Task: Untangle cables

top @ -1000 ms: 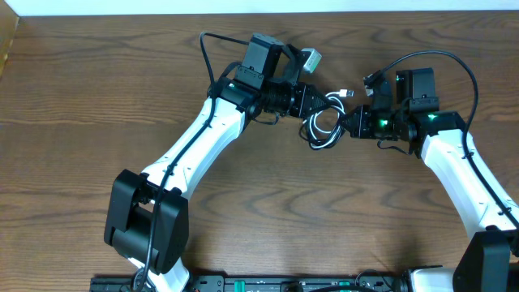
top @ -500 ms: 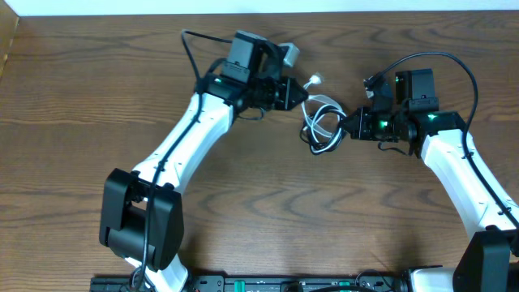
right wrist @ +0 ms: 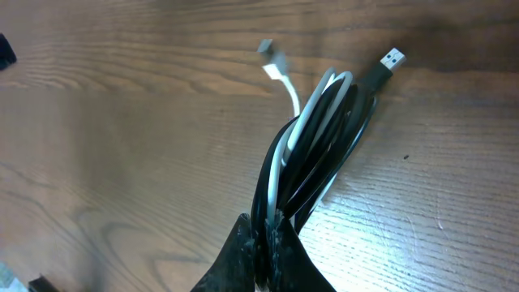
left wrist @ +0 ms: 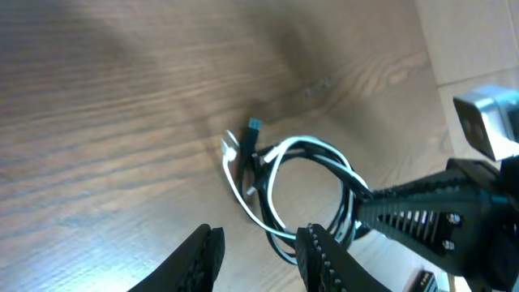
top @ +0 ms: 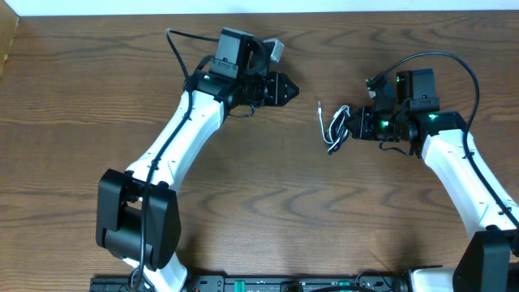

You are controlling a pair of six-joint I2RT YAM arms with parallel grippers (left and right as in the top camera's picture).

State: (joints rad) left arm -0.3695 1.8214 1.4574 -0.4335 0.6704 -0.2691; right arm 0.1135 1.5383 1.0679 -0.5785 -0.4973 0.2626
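Dark wood-grain counter (top: 268,203), pale strip (top: 243,6) beyond. Right gripper (right wrist: 268,231) clamps the cables (right wrist: 320,138): edge-on at its wrist, an open ring from the left wrist. Left gripper (left wrist: 259,243) parted, empty.

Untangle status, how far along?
Done: nothing separated; the cables, one black and one white, are coiled together. In hand: the right gripper is shut on the coil; the left gripper is open, empty, apart from it. Left: probably grab one cable and draw it out.

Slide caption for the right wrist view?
Right pincer shut on the looped black and white cables, plug ends free, wooden table beneath.
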